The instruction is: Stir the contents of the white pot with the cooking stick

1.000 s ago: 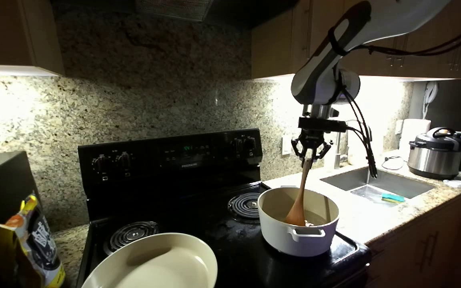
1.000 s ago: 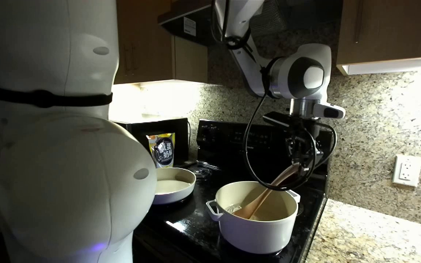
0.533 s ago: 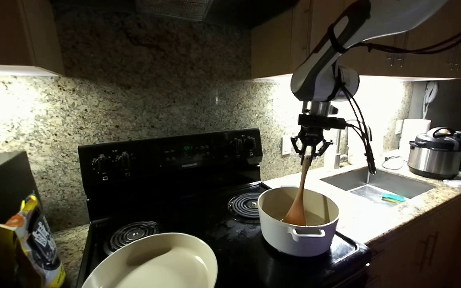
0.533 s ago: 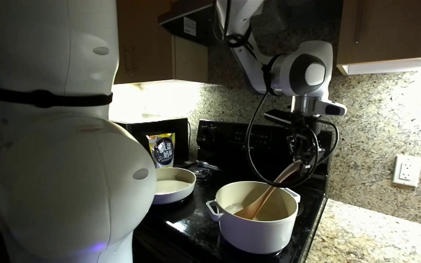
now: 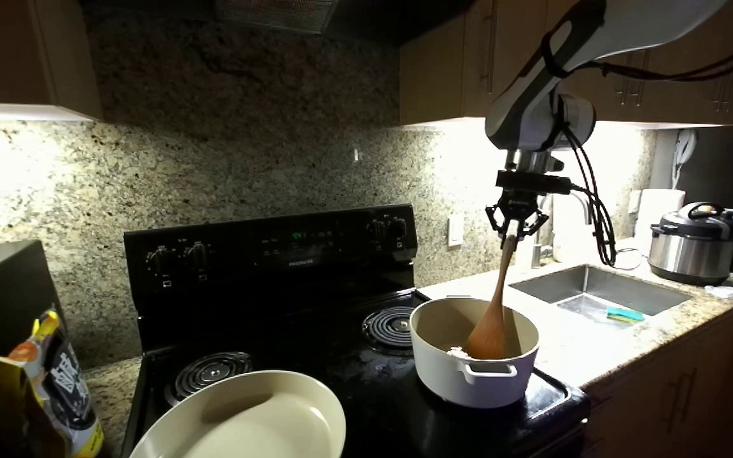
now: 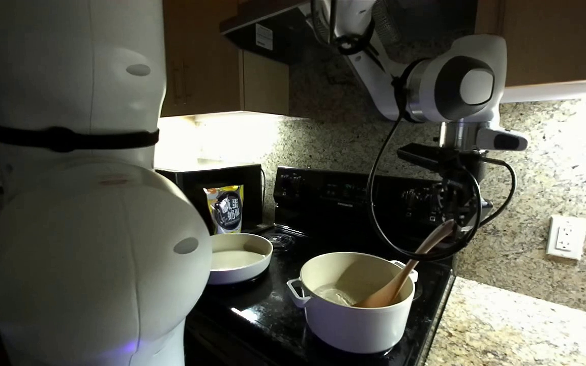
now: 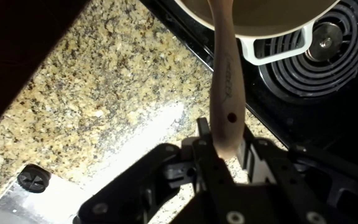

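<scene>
The white pot (image 5: 468, 381) stands on the stove, and its near side shows in both exterior views. Pale, shiny contents (image 6: 334, 293) lie low inside it, only partly visible. The wooden cooking stick (image 5: 492, 323) leans in the pot, its broad head down at the bottom and its handle rising past the rim. My gripper (image 5: 510, 240), above the pot, is shut on the top end of that handle. In the wrist view the handle (image 7: 227, 81) sits between both fingers (image 7: 202, 127), its hole just beyond the grip. The pot's inner floor is out of sight there.
A shallow white pan (image 5: 258, 413) occupies the stove's front left. Behind the pot lies a coil burner (image 5: 395, 326). The sink (image 5: 595, 292) and a steel cooker (image 5: 697, 245) are on the counter to the right. A snack bag (image 6: 226, 208) stands beside the pan.
In both exterior views my gripper has moved right and a little up, still holding the stick. The stick's head has slid rightward inside the pot, uncovering pale contents. The pot stays in place.
</scene>
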`<action>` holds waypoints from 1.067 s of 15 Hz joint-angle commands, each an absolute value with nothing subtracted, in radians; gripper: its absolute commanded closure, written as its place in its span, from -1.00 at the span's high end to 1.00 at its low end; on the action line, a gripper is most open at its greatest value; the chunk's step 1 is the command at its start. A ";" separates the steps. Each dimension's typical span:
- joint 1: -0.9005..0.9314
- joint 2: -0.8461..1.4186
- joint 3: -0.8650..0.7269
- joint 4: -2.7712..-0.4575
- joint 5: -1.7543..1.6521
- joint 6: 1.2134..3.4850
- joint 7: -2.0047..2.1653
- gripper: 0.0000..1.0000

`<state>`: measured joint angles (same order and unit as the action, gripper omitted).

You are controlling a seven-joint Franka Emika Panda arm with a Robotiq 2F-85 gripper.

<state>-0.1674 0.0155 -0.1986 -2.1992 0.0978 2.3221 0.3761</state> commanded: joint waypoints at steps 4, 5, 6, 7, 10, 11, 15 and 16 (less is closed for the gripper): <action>-0.187 0.000 -0.207 -2.233 0.109 2.302 0.349 -0.88; -0.185 0.000 -0.206 -2.239 0.114 2.303 0.344 -0.88; -0.183 -0.001 -0.203 -2.247 0.115 2.306 0.344 -0.88; -0.181 -0.002 -0.200 -2.254 0.115 2.308 0.345 -0.88; -0.177 -0.006 -0.192 -2.263 0.119 2.306 0.345 -0.88; -0.175 -0.008 -0.188 -2.264 0.119 2.305 0.345 -0.88; -0.155 0.006 -0.166 -2.235 0.117 2.287 0.361 -0.88; -0.147 0.012 -0.156 -2.221 0.114 2.283 0.368 -0.88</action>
